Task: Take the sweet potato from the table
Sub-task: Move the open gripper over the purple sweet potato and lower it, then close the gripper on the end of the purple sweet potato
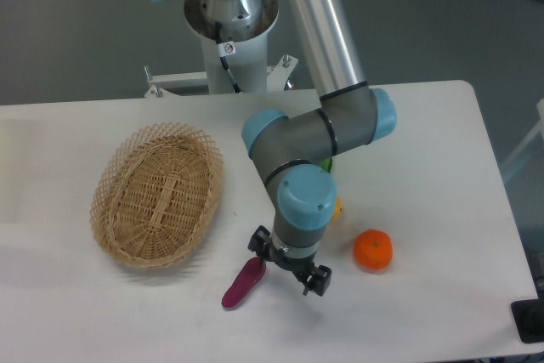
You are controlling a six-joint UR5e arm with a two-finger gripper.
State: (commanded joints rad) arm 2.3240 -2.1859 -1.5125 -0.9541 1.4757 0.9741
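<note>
Fingers (pixel 286 270) are hanging low over the desk (pixel 442 210), spread wide, holding nothing. One finger is sitting right at the upper end of the sweet potato (pixel 244 283), touching or nearly so; can't tell which. The other finger is off to the opposite side, well clear of it. So the potato is lying mostly outside the gap, at the camera-left finger and trailing away toward the near desk edge.

Potato is lying flat on the desk. Long axis is running diagonally: upper end pointing at the fingers, lower end pointing away toward the front-left of the view. Ends look alike, no clear tip.

Judgement: approach step, grasp not yet made. To do it well, the fingers need shifting toward the potato so its middle sits between them, with the closing line crossing the long axis, not running along it. Grabbing only the near end risks it pivoting or slipping out. Going low enough to catch the narrow body without scraping the desk matters too.

Orange (pixel 373 250) is sitting on the far side of the fingers, apart. Basket (pixel 157 194) is beyond the potato side, apart.
</note>
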